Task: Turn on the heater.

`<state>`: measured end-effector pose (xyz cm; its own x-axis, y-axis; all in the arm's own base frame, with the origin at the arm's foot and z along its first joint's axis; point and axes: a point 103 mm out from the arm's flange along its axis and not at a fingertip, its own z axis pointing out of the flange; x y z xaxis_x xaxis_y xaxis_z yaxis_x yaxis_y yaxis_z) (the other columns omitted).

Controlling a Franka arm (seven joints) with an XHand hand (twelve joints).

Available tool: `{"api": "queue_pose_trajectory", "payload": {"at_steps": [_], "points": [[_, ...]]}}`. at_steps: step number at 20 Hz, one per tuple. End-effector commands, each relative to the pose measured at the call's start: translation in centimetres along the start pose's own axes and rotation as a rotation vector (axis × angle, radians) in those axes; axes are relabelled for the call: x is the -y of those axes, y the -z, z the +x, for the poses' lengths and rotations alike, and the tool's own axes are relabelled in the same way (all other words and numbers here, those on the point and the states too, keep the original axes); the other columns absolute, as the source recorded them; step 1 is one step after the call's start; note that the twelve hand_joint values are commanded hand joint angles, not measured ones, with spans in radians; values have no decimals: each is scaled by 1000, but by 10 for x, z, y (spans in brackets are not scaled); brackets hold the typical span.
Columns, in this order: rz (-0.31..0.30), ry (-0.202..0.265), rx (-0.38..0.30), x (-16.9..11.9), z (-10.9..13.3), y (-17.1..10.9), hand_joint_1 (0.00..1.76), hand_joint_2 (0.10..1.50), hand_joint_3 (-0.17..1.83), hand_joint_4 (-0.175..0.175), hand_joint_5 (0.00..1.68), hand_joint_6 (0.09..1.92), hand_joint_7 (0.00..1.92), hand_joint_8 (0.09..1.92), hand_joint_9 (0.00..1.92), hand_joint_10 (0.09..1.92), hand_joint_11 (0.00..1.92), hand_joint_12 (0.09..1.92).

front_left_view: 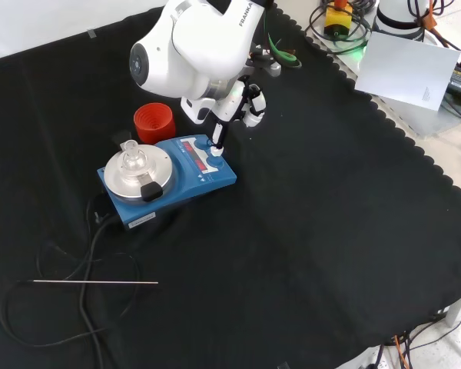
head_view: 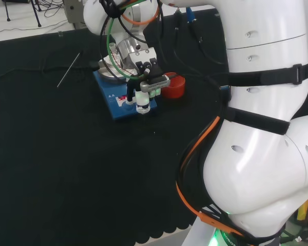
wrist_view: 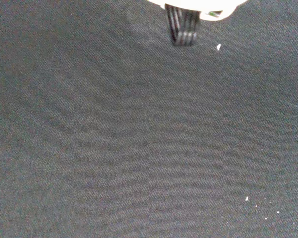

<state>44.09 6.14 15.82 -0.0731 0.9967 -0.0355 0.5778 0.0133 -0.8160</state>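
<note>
One straight finger [front_left_view: 217,135] of the black and white hand [front_left_view: 242,104] points down onto the front panel of the blue heater with a round metal plate [front_left_view: 169,175], beside the red ribbed ring [front_left_view: 154,122].

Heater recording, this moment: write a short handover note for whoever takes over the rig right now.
Hand: above the heater's front panel, one finger pointing down at a control, holding nothing; contact cannot be confirmed.
Heater: blue, near the middle of the cloth; a glass flask stands on its round plate, a red ribbed stand sits beside it, and its cable runs off toward a thin metal rod.
Done: hand brought to the panel.
Left: press the switch, check that it is on, withdraw.
</note>
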Motion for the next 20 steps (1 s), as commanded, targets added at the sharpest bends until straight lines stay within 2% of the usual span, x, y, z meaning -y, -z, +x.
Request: {"api": "queue_pose_trajectory", "payload": {"at_steps": [1,2,3,9,15,16,20], "points": [[-10,84,15,0,3,-1,1417,687,1012,-3,275,87,1768,1611,1920,1438,1920,1574],[-12,131,13,0,4,-1,1417,687,1012,-3,275,87,1767,1611,1920,1438,1920,1574],[-13,127,15,0,5,-1,1417,687,1013,-3,275,87,1767,1611,1920,1437,1920,1573],[-13,51,25,-2,4,-2,1418,686,1015,-4,275,87,1766,1609,1920,1435,1920,1568],[-7,24,11,-10,-8,-5,1418,685,1016,-4,276,87,1766,1608,1920,1433,1920,1562],[-7,7,19,-9,-3,-4,1418,685,1017,-4,276,87,1766,1607,1920,1433,1920,1561],[-7,1,13,-9,0,-4,1419,685,1018,-4,277,87,1767,1607,1920,1432,1920,1559]]}}
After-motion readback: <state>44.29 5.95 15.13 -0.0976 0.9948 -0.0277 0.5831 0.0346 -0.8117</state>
